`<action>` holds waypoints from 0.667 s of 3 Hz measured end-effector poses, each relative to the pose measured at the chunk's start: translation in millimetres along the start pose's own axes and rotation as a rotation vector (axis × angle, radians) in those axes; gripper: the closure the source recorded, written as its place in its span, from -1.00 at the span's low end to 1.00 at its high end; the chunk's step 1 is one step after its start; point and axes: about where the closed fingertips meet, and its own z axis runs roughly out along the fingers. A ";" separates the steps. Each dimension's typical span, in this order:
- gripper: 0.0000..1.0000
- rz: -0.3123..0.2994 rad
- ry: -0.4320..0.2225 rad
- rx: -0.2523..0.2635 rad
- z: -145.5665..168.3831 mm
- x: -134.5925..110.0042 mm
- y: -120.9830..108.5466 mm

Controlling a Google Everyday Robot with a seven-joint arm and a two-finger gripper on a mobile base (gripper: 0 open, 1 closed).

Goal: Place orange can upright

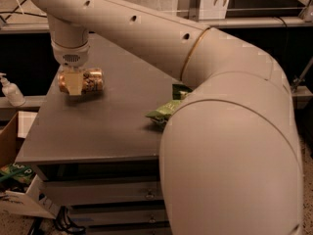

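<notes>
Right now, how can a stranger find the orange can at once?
Start at the grey table, far left corner, under the beige arm's wrist. There the gripper is shut on the orange can, lying on its side. It is shiny gold-orange metal, unlike the crumpled green bag to its right.
</notes>
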 end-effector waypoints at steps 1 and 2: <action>1.00 -0.006 -0.169 0.030 -25.7 -12.3 -4.5; 1.00 0.009 -0.388 0.046 -40.3 -14.1 -6.5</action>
